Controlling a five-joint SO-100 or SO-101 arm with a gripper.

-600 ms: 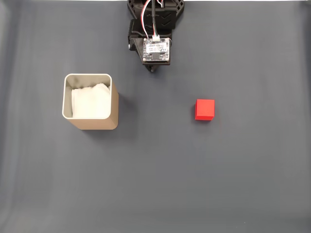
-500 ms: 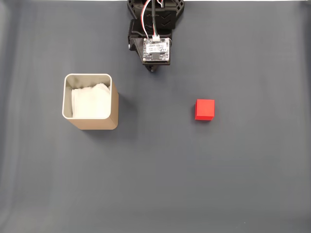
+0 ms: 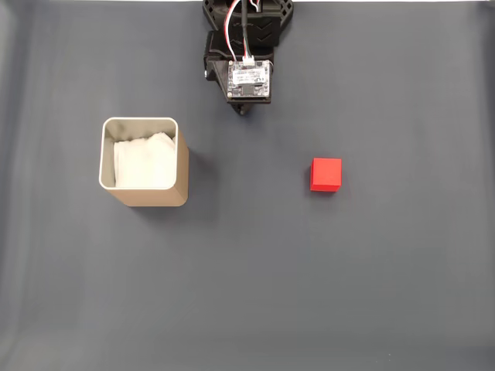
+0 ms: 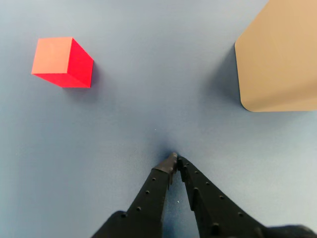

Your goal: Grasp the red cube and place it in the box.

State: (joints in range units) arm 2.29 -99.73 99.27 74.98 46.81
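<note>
The red cube (image 3: 326,174) rests on the dark grey mat right of centre in the fixed view; in the wrist view the cube (image 4: 63,62) lies at the upper left. The tan box (image 3: 144,164), with white paper inside, stands at the left in the fixed view, and its side wall (image 4: 278,59) fills the wrist view's upper right. My arm is folded at the top centre, and the gripper (image 3: 242,110) pokes out below it. In the wrist view the gripper (image 4: 175,158) is shut, tips touching, empty, and well apart from both cube and box.
The grey mat (image 3: 255,286) covers the whole table. Open mat lies between the box and the cube and across the lower half of the fixed view. The arm base (image 3: 247,31) sits at the top edge.
</note>
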